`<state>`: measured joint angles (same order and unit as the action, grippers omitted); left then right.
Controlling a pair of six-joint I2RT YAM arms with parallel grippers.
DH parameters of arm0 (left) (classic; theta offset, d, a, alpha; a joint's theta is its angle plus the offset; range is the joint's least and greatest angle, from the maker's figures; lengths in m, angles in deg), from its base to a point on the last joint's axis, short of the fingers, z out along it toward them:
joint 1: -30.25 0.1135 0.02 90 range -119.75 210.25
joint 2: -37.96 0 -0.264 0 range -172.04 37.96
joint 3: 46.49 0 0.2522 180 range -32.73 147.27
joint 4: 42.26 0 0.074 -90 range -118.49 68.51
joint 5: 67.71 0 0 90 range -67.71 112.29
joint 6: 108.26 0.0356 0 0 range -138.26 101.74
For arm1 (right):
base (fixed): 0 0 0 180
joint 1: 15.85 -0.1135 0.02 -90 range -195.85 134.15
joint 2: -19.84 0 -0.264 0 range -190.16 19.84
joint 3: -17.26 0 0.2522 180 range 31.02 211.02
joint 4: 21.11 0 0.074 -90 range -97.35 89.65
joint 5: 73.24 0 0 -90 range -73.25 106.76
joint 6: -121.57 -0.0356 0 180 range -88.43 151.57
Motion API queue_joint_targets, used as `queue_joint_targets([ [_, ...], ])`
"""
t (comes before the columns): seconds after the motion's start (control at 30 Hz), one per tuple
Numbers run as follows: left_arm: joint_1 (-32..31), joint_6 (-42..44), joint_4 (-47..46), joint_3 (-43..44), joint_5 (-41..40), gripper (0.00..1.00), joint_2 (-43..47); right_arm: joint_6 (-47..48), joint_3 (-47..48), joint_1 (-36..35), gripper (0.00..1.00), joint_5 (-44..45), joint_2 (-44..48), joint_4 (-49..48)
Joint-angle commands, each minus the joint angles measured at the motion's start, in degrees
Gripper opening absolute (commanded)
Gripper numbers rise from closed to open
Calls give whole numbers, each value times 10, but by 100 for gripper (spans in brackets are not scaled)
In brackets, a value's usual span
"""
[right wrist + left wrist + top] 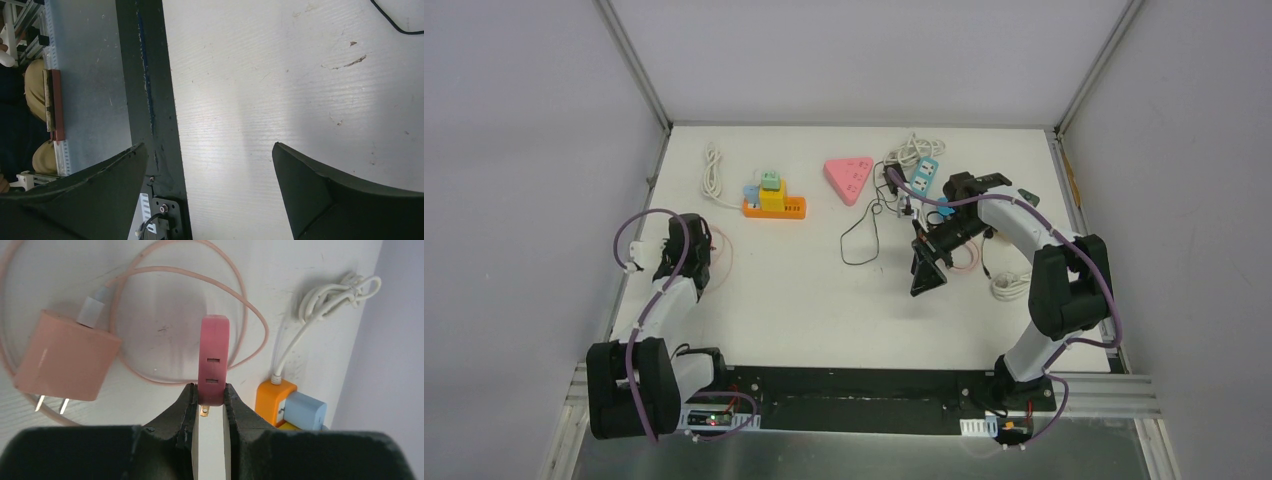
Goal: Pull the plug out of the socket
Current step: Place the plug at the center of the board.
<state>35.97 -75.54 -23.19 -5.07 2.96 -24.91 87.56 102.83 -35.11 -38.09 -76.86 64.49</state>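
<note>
White worktop (804, 300) holds everything. Orange socket strip (774, 209) sits twd the far side, left of centre. Right gripper (209, 146): jaws released, spread wide over bare worktop nr its front edge. Pink charger (65, 362) lies flat, cable looped round. Left gripper (211, 392): jaws clenched on pink plug (214, 355), upright, beside charger, apart from strip.
</note>
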Motion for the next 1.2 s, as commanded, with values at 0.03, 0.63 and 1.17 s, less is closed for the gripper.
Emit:
queue_joint_targets([
  [0.03,3,-23,39,6,-71,0,18,-9,14,5,100,-3,11,1],
  [0.63,3,-48,103,15,-74,29,-10,-6,10,22,100,14,23,0],
  [1.17,2,-45,158,29,64,90,64,17,23,45,100,23,51,32],
])
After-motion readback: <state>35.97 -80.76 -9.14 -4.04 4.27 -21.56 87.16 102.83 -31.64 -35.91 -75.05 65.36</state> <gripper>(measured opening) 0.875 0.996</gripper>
